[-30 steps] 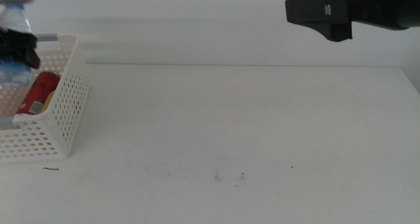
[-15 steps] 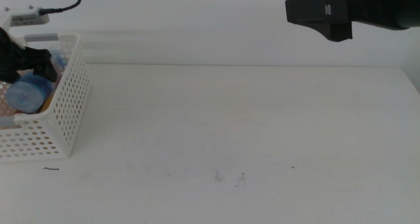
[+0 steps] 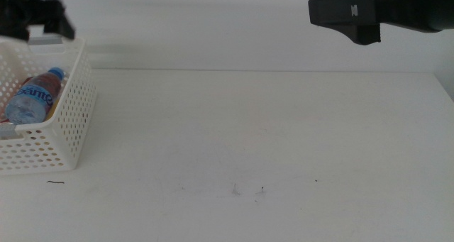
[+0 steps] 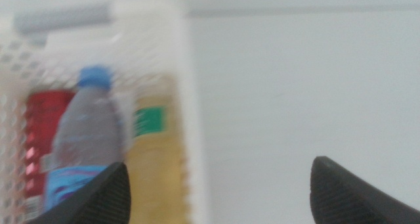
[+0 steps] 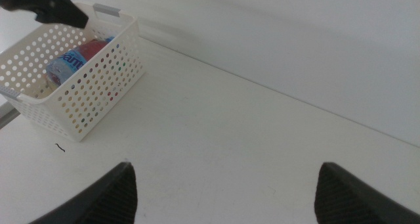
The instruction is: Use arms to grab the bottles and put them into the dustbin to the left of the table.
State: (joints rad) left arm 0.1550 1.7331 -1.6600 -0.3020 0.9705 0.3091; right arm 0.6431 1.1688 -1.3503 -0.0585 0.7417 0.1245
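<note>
The white perforated dustbin (image 3: 71, 121) stands at the table's left edge. The clear blue-capped water bottle (image 3: 32, 96) lies in it, on top of the others. In the left wrist view the water bottle (image 4: 88, 132) lies between the red can (image 4: 42, 132) and the yellow juice bottle (image 4: 157, 158). My left gripper (image 3: 39, 22) hangs above the dustbin's far end; its jaws are wide open and empty (image 4: 220, 198). My right gripper (image 3: 347, 18) waits high at the back right, open and empty (image 5: 226, 198).
The white table (image 3: 269, 128) carries only a few dark specks (image 3: 261, 191) near the front. The dustbin's grey handle bar (image 4: 62, 18) is at its far end. The right wrist view shows the dustbin (image 5: 85, 99) and the left gripper (image 5: 56, 7) above it.
My left gripper has let go of the water bottle and risen out of the dustbin. The bottle now lies in the dustbin on its side. The right arm has not moved.
</note>
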